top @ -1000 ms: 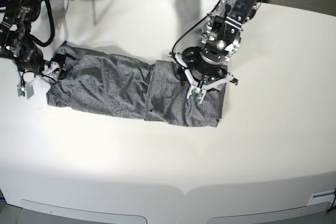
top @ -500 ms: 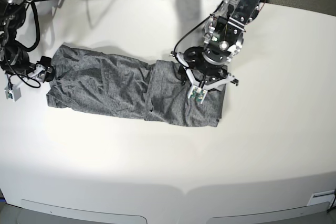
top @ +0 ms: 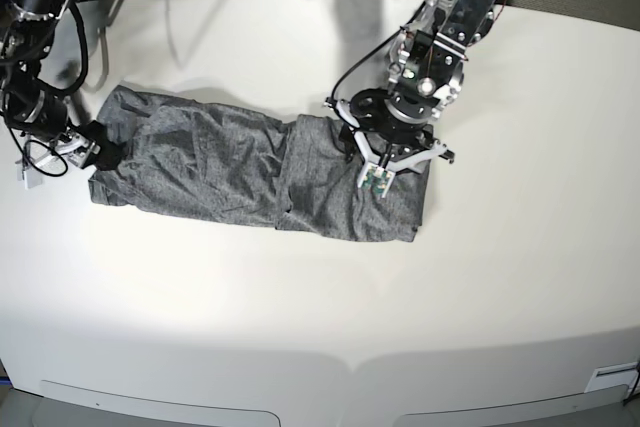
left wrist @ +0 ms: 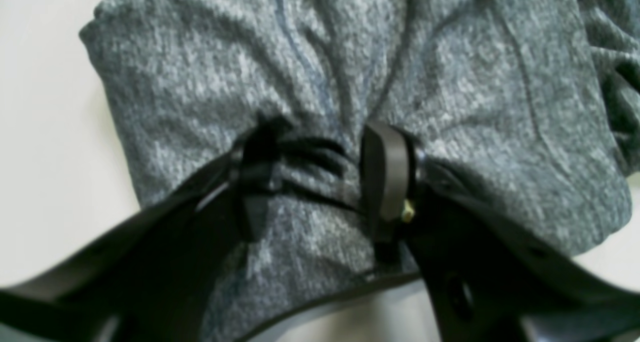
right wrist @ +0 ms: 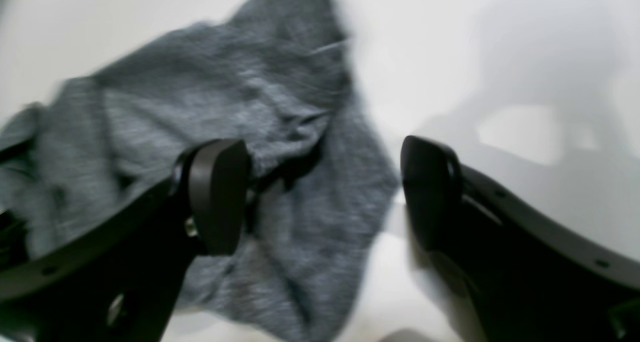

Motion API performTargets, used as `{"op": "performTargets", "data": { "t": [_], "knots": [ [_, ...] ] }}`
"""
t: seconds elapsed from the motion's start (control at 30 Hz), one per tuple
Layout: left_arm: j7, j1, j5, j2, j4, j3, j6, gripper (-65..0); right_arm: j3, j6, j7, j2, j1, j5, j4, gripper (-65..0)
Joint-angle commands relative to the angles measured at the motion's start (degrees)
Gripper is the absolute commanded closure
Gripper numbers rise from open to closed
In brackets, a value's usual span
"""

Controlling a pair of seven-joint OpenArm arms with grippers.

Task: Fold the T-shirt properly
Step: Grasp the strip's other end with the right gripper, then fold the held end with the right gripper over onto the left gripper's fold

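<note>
**Across the middle of the worktop: grey shirt pinched at one end**

Across the middle of the white worktop (top: pixel 300 327), nearer its far edge than its near one, the T-shirt (top: pixel 230 162) is laid out as a long folded band, wrinkled along its length. Its thicker, doubled end is seen just right of the worktop's middle. On that end the left pincer (left wrist: pixel 320 182) is pressed down, its jaws partly closed, and a ridge of the grey knit is gathered and pinched between the fingers (left wrist: pixel 385 177). At the band's other end, toward the left edge of the worktop, the right pincer (right wrist: pixel 325 192) is held with its jaws spread wide and nothing gripped; one finger is seen over the cloth's corner, the other over bare worktop beside it.
</note>
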Motion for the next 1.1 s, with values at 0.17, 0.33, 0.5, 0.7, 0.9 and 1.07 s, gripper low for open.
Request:
{"op": "performTargets", "data": {
  "t": [0.17, 0.33, 0.5, 0.7, 0.9, 1.07],
  "knots": [
    [7.28, 0.94, 0.02, -0.48, -0.68, 0.15, -0.44, -29.0, -0.04, 0.78, -5.42, 0.31, 0.46, 5.9, 0.26, -46.9],
    [7.3, 0.94, 0.02, -0.48, -0.68, 0.15, -0.42, -29.0, -0.04, 0.78, -6.54, 0.31, 1.79, 6.82, 0.26, -40.4],
    [7.54, 0.94, 0.02, -0.48, -0.68, 0.15, -0.44, -29.0, -0.04, 0.78, -6.69, 0.15, 4.37, 6.82, 0.26, -9.1],
    [7.5, 0.94, 0.02, -0.46, -0.68, 0.15, -0.44, -29.0, -0.15, 0.78, -9.55, -2.25, 9.4, 7.13, 0.26, 0.0],
    [7.54, 0.94, 0.02, -0.31, -0.68, 0.15, -0.42, -29.0, -8.07, 0.78, -14.53, -3.67, 11.76, 17.07, 0.26, 0.0],
    [7.52, 0.94, 0.02, -0.17, -0.68, 0.15, -0.44, -29.0, -16.87, 0.78, -14.29, -3.67, 13.55, 23.5, 0.28, 0.0]
  ]
}}
